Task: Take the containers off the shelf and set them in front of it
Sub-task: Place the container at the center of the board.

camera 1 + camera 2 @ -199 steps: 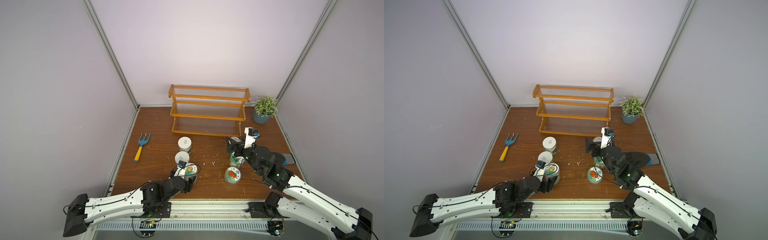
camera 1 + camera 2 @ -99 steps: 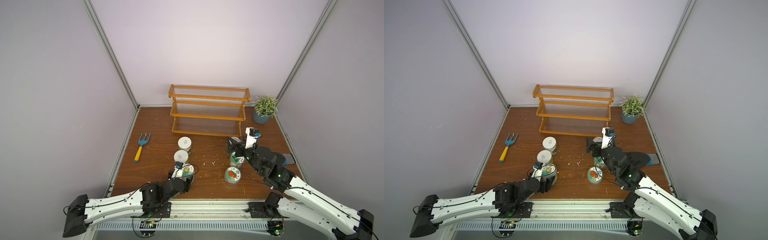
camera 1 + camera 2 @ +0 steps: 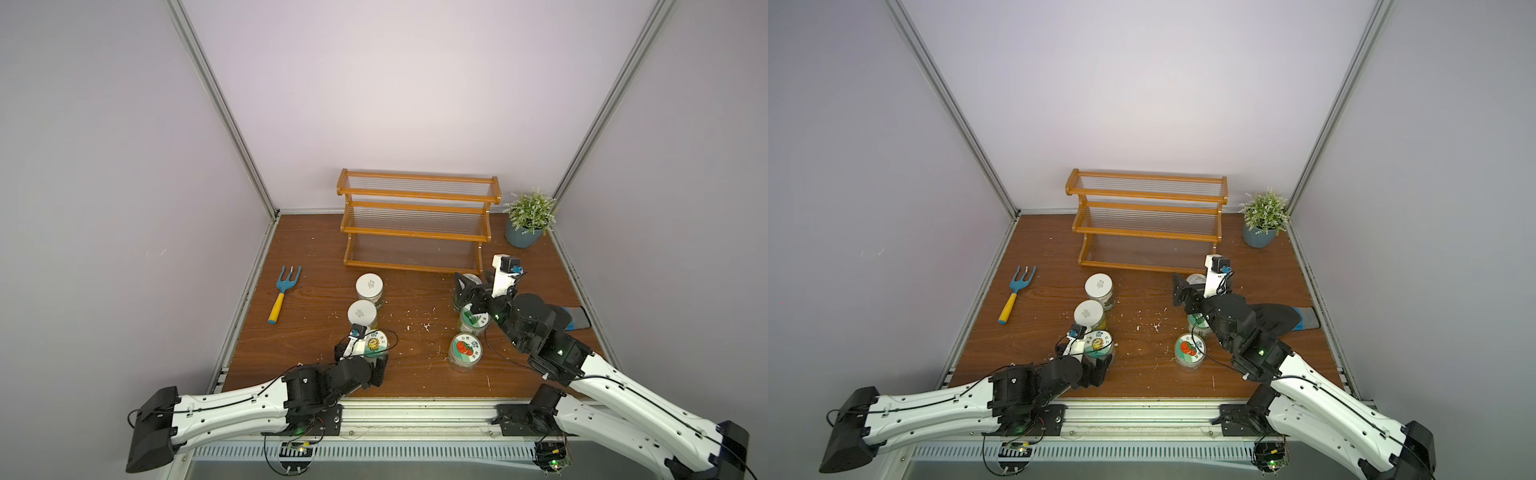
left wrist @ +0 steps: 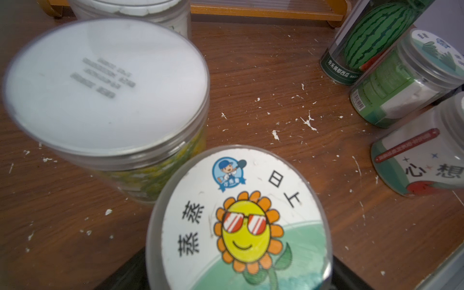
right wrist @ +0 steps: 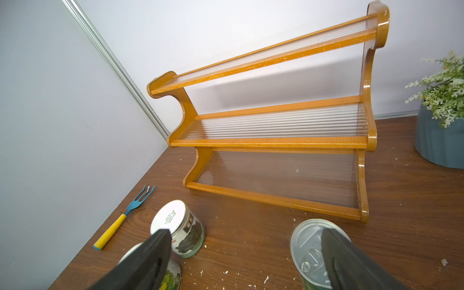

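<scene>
The orange-brown shelf stands bare at the back. All the containers stand on the table in front of it. Two white-lidded jars and a sunflower-lid jar line up on the left. On the right are a watermelon tin, a leaf-lid jar and a red-fruit-lid jar. My left gripper is open, its fingers either side of the sunflower jar. My right gripper is open and holds nothing, hovering over the tin's metal top.
A blue garden fork with a yellow handle lies at the left edge. A potted plant stands right of the shelf. A dark tool with a blue tip lies under my right arm. White crumbs dot the wooden table.
My left gripper has opened and let go of the sunflower jar, which now stands on the table near the front. The right arm has barely moved.
</scene>
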`<act>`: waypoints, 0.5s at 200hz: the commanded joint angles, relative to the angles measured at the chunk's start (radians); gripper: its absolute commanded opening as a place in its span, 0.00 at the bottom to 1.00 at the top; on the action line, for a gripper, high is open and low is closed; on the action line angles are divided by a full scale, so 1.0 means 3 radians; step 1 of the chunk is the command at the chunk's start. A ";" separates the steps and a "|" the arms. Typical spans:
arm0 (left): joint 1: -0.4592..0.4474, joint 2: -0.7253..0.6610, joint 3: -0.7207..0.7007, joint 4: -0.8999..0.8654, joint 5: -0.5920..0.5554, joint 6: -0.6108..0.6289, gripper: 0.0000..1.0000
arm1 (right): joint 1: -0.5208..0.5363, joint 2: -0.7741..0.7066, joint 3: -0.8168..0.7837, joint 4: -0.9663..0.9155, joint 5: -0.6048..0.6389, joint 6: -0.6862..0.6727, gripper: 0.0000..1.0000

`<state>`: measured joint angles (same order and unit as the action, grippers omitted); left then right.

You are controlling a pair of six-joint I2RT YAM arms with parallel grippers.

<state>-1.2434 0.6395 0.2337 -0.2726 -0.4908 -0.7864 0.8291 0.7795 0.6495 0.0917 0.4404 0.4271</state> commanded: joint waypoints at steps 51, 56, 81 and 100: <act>-0.0311 -0.0037 0.0515 -0.0371 -0.0189 0.0103 0.99 | 0.0002 -0.0067 0.0049 -0.0042 0.0071 0.0008 0.99; -0.0328 -0.0011 0.0565 -0.0378 -0.0212 0.0126 0.99 | 0.0001 -0.0063 0.0049 -0.0047 0.0076 0.0013 0.99; -0.0453 0.0101 0.0836 -0.0390 -0.0431 0.0279 0.99 | 0.0003 -0.0043 0.0034 -0.0084 0.0113 0.0011 0.99; -0.0462 0.0176 0.1056 -0.0408 -0.0588 0.0458 0.99 | -0.0003 -0.0034 -0.0016 -0.0091 0.0152 -0.0014 0.99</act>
<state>-1.3663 0.6739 0.4725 -0.3660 -0.5713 -0.7288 0.8291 0.7780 0.6487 0.0536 0.4480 0.4271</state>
